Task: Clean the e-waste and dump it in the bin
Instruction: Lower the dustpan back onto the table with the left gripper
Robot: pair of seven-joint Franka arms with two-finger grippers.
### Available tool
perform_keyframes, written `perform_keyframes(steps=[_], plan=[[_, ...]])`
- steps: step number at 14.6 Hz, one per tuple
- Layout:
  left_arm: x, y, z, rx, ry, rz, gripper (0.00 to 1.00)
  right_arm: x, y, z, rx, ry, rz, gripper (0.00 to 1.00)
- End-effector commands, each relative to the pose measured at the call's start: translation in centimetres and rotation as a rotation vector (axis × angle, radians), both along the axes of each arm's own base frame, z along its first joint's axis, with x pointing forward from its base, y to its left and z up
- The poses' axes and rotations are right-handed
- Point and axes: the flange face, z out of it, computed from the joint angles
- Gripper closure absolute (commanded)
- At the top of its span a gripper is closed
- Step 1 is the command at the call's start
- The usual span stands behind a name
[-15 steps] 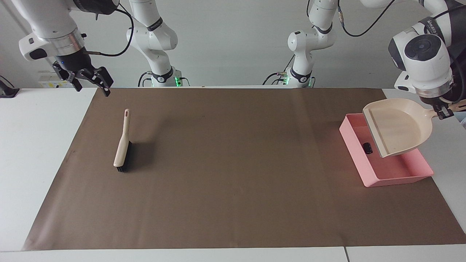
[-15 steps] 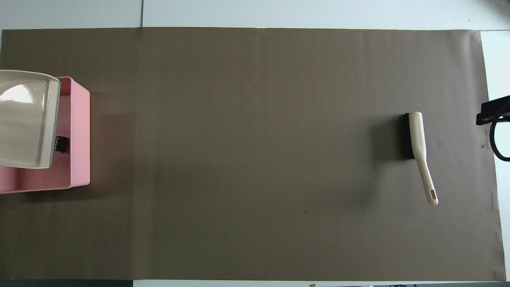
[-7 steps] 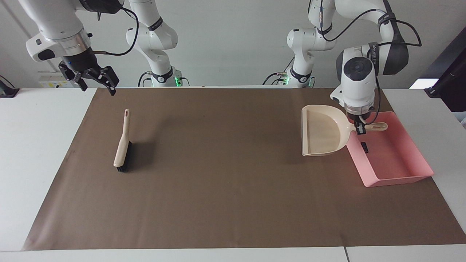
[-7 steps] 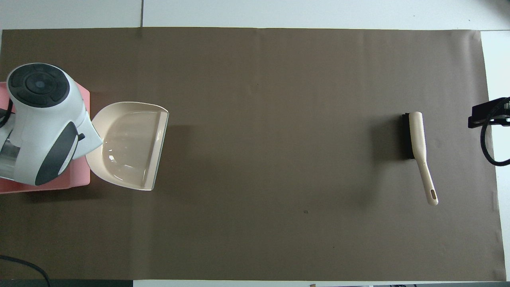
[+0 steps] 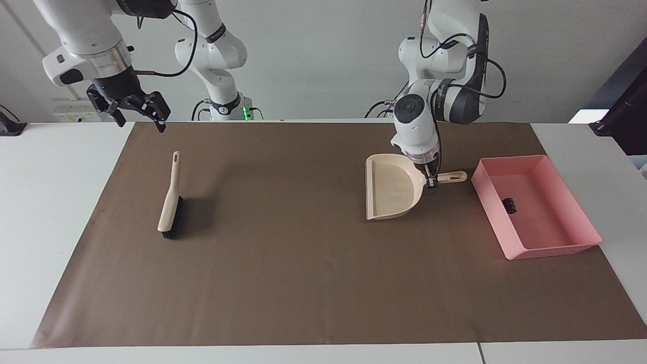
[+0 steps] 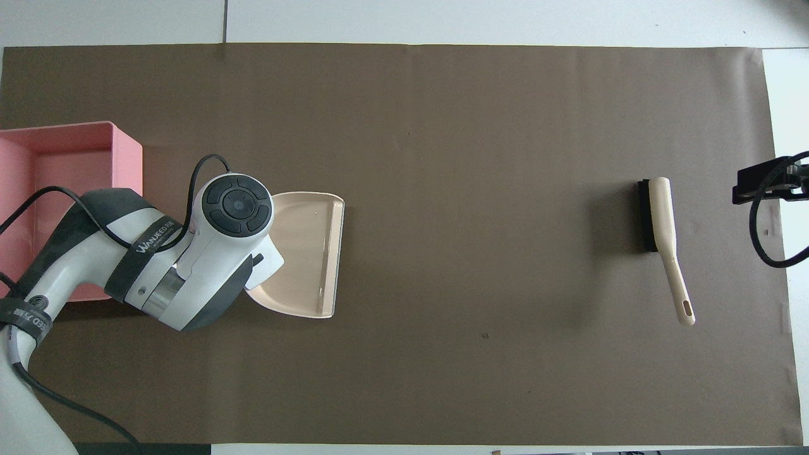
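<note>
Beside the bin [image 5: 581,247], toward the left arm's end, left gripper [image 5: 431,183] is clamping its fingers on the dustpan [image 5: 391,189] handle, pan looking flat on the brown mat [image 5: 303,283]. One black e-waste [image 5: 510,206] bit is lying inside the bin. Right gripper [image 5: 137,114], fingers spread and empty, is waiting above the mat corner near the brush [image 5: 171,199]. Dustpan probably light, stiff plastic; handle is the sensible hold.

Left pincer [image 5: 431,183] clamped on dustpan [image 5: 391,188] handle
</note>
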Motion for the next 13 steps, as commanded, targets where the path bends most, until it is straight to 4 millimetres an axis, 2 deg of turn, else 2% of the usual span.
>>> perform_keyframes(steps=[1,2,6,9,13], plan=[[-0.4,-2.3,-2.6,-0.031,-0.019,0.049,1.0,-0.4,0.2,0.3,0.014,0.018,0.004,0.0],[-0.8,-3.3,-3.4,-0.03,-0.02,0.048,1.0,-0.7,0.2,0.3,0.054,0.042,0.002,0.0],[-1.1,-3.4,-3.9,-0.024,-0.012,0.047,0.98,-0.7,-0.1,0.8,0.057,0.054,0.0,0.0],[-0.9,-3.1,-3.3,-0.019,-0.013,0.058,0.69,-0.8,0.4,0.8,0.026,0.055,0.013,0.0],[-0.1,-1.1,-0.8,-0.027,-0.05,0.119,0.39,-0.7,0.5,0.6,0.025,0.031,0.019,0.0]])
